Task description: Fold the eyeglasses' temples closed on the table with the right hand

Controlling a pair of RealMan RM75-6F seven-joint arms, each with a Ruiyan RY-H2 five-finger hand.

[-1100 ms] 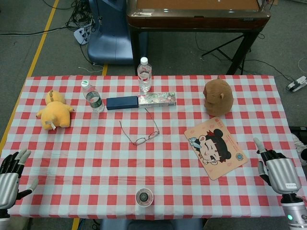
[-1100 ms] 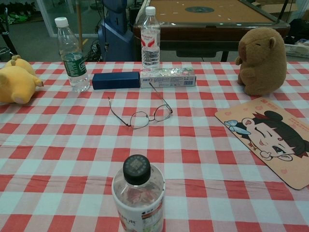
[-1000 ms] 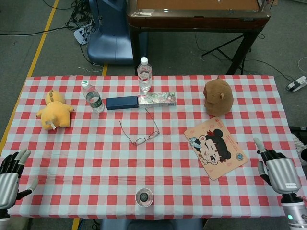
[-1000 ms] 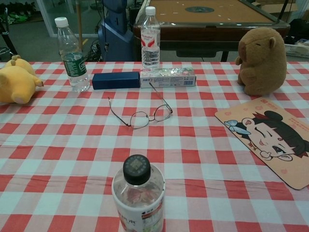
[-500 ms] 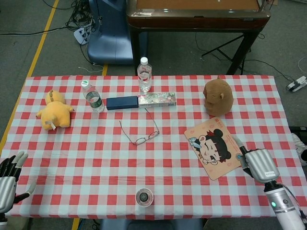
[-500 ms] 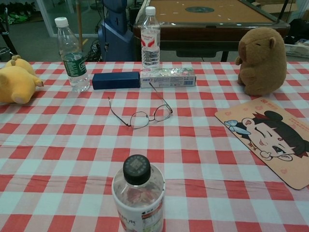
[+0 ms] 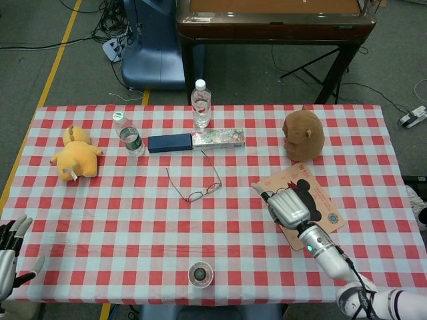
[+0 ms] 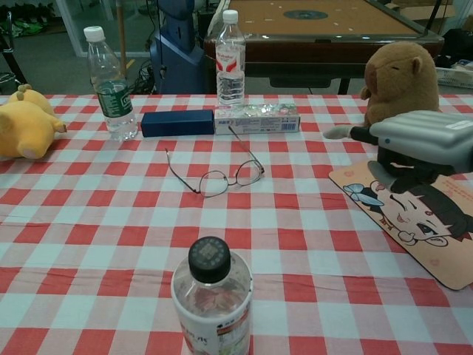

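Observation:
The thin-framed eyeglasses (image 7: pixel 197 183) (image 8: pixel 222 175) lie near the table's middle with both temples spread open, pointing away from me. My right hand (image 7: pixel 285 205) (image 8: pixel 414 144) hovers over the cartoon mouse pad (image 7: pixel 325 219) (image 8: pixel 436 244), right of the glasses and apart from them, only the index finger extended and holding nothing. My left hand (image 7: pixel 9 257) sits at the table's near left corner, fingers apart, empty; the chest view does not show it.
Behind the glasses lie a dark blue case (image 7: pixel 169 143) and a patterned box (image 7: pixel 218 138). Two water bottles (image 7: pixel 127 133) (image 7: pixel 201 103) stand at the back. A yellow plush (image 7: pixel 75 154) lies left, a brown plush (image 7: pixel 303 134) right. A capped bottle (image 7: pixel 200 273) stands at the front edge.
My right hand has swung in from the table's right edge toward the middle, now over the mouse pad. My left hand has drifted slightly down and left. The glasses have not moved.

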